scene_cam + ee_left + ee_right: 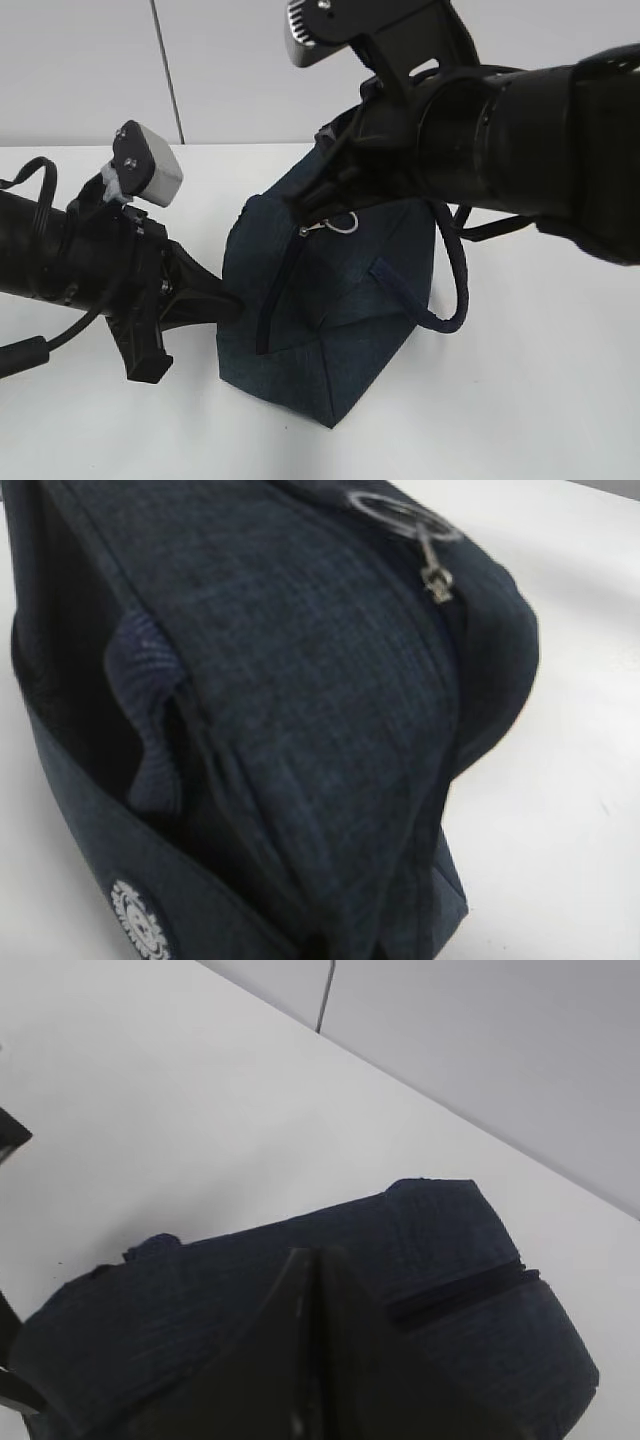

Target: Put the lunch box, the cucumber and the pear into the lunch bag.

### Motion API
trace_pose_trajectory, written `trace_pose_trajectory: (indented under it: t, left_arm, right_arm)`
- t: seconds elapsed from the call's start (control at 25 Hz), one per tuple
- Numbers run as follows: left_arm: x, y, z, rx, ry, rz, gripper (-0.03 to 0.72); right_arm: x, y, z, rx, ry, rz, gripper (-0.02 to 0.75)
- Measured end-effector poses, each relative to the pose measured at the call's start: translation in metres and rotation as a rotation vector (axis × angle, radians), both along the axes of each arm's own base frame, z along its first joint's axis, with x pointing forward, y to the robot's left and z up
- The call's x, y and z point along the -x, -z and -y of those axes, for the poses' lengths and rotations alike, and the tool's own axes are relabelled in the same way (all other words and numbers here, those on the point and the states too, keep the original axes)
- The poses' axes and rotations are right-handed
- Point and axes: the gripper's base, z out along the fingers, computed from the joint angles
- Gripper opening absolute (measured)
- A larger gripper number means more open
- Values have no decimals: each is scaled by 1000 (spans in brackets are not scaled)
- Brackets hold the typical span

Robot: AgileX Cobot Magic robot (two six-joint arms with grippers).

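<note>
table (560,400): white, matte, soft shadows | wall (80,70): pale grey panels behind the table's far edge | seam (168,70): thin dark vertical line between panels | light: even, diffuse, no hard glare

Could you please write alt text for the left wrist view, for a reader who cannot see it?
A dark navy lunch bag fills the frame in close-up on a white table. Its metal ring pull sits at the top, a ribbed handle at left, and a round white emblem below.

Bag: boxy dark navy woven-cloth lunch bag (330,300), matt, coarse
Pull: silvery metal ring (392,508), glossy
Table: white tabletop (520,400), smooth, matt
</note>
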Motion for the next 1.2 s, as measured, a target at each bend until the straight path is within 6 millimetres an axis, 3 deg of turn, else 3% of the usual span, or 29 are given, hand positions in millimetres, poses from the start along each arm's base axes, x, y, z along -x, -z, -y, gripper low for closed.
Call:
trace_pose_trajectory:
  t: [0.28,0.4,0.52,0.8,0.96,1.2]
  left_arm:
    - [1,2,-1,-5,-2,-6,-11]
    - [1,2,0,5,-11,-10,1]
    - [1,2,0,7,-13,-11,47]
    - [1,0,0,16,-20,-11,111]
    - [1,0,0,22,-27,-14,118]
    - [0,-1,1,40,-44,-23,121]
  right_arm:
    - [0,-4,2,-45,32,-13,13]
    - [10,-19,10,-154,42,-19,148]
    - [26,-20,18,-253,0,-66,310]
    - [64,37,31,-250,-152,-265,364]
    - [66,48,35,-117,-203,-207,366]
    - [60,71,27,21,-262,-212,366]
